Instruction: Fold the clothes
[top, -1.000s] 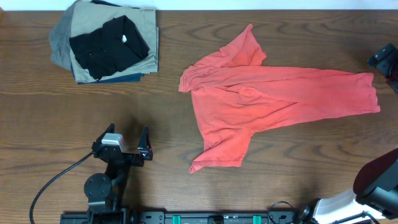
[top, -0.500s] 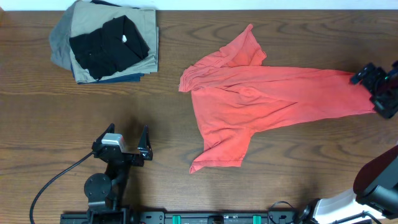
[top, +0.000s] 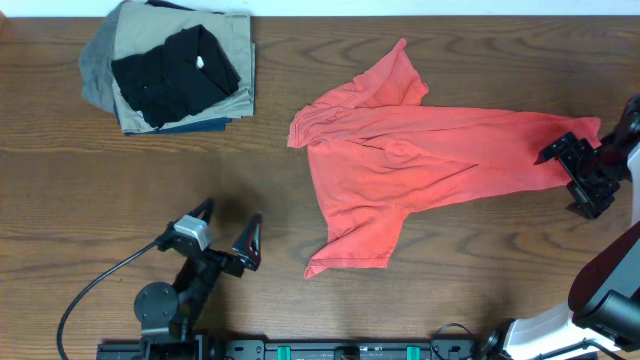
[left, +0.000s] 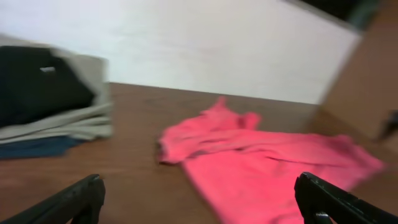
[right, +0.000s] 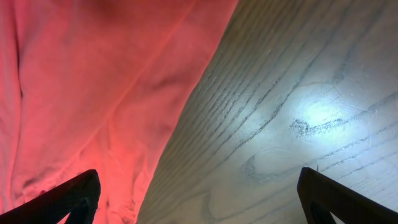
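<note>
The coral-red T-shirt (top: 420, 160) lies crumpled across the middle and right of the table, its body stretched toward the right edge, one sleeve pointing up and one down. It also shows in the left wrist view (left: 273, 168) and the right wrist view (right: 93, 87). My right gripper (top: 572, 178) is open, hovering at the shirt's right end above its lower edge, empty. My left gripper (top: 228, 232) is open and empty over bare table, well left of the shirt. In the left wrist view the jaws (left: 199, 202) frame the shirt ahead.
A stack of folded garments (top: 175, 70), black on khaki over grey and navy, sits at the back left; it also shows in the left wrist view (left: 50, 99). A black cable (top: 95, 290) trails from the left arm's wrist. The table's front edge holds a rail.
The right arm came in from the far right edge and down to the shirt's right end. The left gripper turned and shifted a little right and toward the front.
</note>
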